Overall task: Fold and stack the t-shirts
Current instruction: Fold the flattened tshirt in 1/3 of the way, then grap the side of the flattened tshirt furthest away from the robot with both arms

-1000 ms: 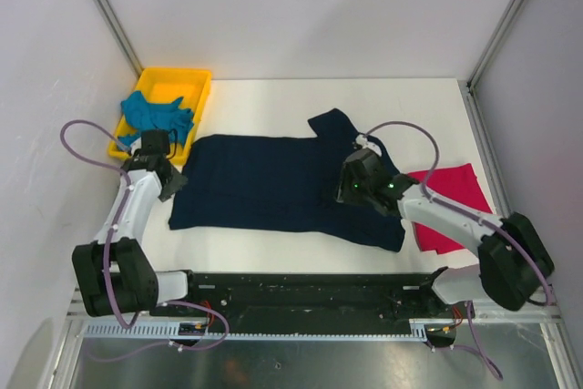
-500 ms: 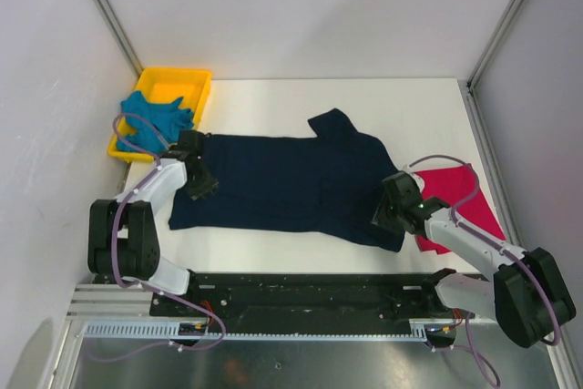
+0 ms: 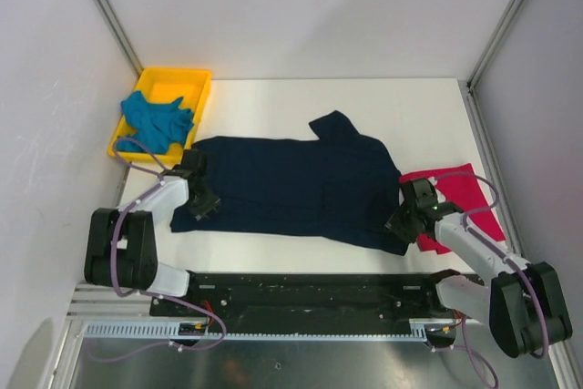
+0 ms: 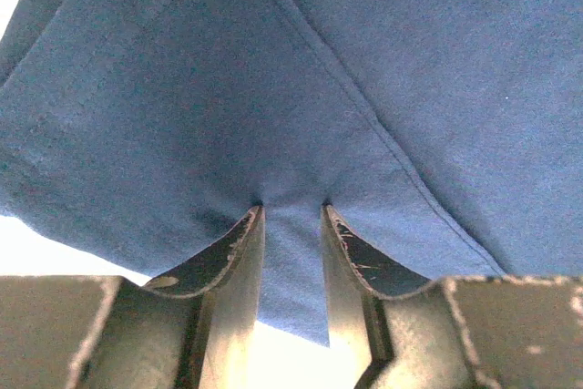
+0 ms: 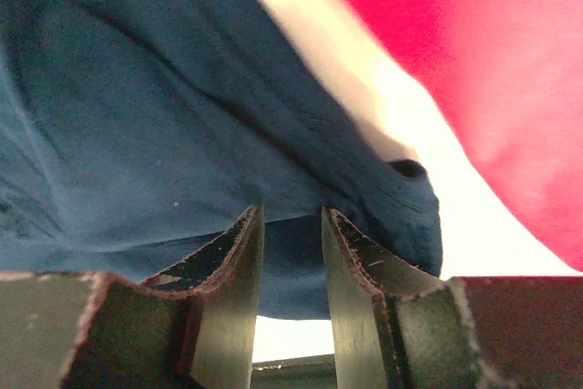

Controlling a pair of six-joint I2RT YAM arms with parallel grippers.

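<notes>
The teal t-shirt is heaped in the yellow tray at far left. The left hand is open over the near-left edge of the navy t-shirt, which is spread flat on the desk. The right hand is open at its near-right corner, just beside the crimson-pink t-shirt.

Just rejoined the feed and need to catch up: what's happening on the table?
Both arms are working the navy t-shirt, spread flat mid-table. The left end effector is open over its near-left hem corner and the right end effector is open at its near-right corner, beside the crimson-pink t-shirt. The teal t-shirt lies bunched in the yellow tray at the far left. The navy one is not yet folded.
</notes>
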